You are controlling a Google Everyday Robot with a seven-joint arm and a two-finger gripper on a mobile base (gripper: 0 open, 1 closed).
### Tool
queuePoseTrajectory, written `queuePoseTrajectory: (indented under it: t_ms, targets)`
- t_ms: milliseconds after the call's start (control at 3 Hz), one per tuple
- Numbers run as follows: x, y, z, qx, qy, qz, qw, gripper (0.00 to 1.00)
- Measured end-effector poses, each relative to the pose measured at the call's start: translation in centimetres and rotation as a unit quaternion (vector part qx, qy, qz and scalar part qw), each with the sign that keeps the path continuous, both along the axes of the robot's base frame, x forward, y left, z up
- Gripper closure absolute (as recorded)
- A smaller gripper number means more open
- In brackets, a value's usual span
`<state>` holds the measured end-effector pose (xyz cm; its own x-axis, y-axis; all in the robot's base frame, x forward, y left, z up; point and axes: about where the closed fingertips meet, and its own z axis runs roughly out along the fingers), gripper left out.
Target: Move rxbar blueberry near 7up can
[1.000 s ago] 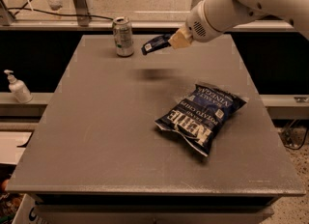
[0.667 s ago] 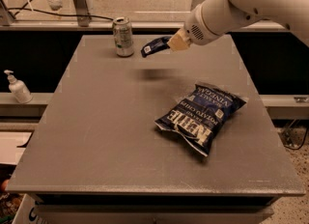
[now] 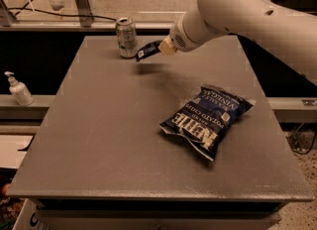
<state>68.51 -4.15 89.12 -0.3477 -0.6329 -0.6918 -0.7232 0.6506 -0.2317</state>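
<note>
The 7up can [image 3: 127, 36] stands upright at the far edge of the table [image 3: 99, 140]. Just right of it the rxbar blueberry [image 3: 147, 51] hangs above the surface, close beside the can, pinched at its right end by the closed gripper [image 3: 159, 49]. The bar looks light, flat and slick-wrapped, so this end pinch across its thin faces should hold, though it could swivel.

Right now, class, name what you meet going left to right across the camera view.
Pump bottle → 7up can → rxbar blueberry → gripper, holding that bar aloft just right of the can → chip bag.
</note>
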Motion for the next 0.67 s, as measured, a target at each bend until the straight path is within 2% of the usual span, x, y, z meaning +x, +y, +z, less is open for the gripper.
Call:
queuePoseTrajectory:
  t_ms: [333, 667]
  targets:
    - [2.4, 0.4, -1.5, -0.018, -0.009, -0.015, 0.9997, 1.0]
    - [4.8, 0.4, -3.7, -0.039, -0.005, -0.036, 0.9986, 1.0]
